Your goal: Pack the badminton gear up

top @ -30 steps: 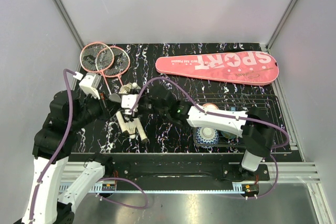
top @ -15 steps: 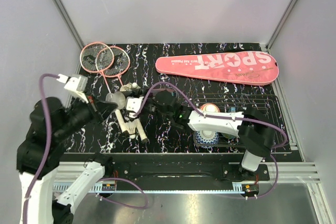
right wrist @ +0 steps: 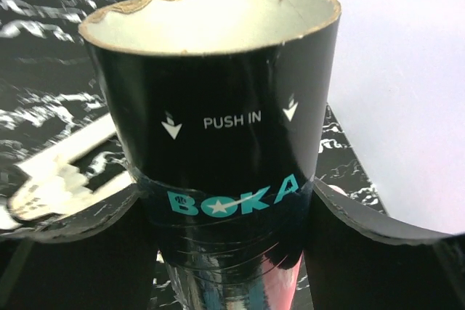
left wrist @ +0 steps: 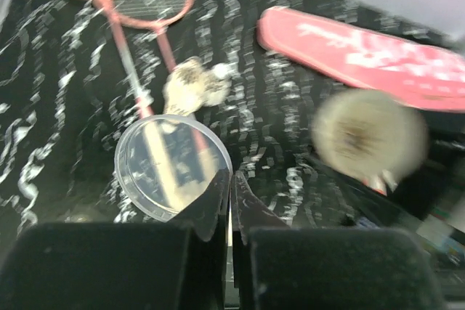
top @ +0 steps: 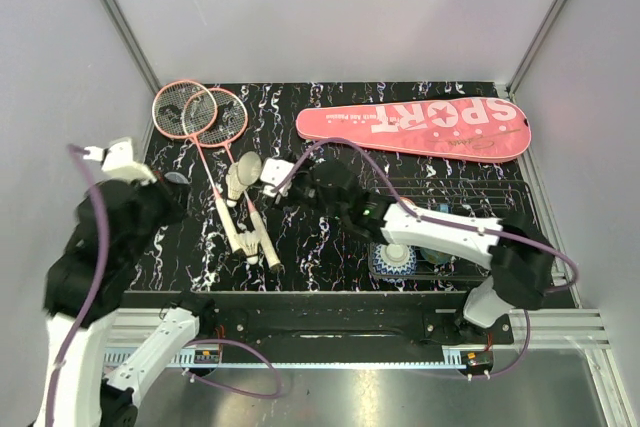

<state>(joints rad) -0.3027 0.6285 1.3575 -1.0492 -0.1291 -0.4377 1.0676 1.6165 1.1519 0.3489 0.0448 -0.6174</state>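
Where the tube is: the black "BOKA" tube is squeezed between the two fingers of the right hand.
Inside the tube: a pale wall at the open top; deeper down is hidden.
Left hand: pinched on the edge of a clear round lid.
Shuttlecocks: lying on the counter, outside the tube.
Pink "SPORT" cover: flat at the back, with the rackets beside it.
Wire basket: has patterned bowls inside.

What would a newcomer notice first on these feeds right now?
The long pink SPORT cover lies far right, with two pink rackets at far left. In the right wrist view, the right gripper clamps a black tube marked PUSH IN. The left gripper pinches a clear round lid by its rim.
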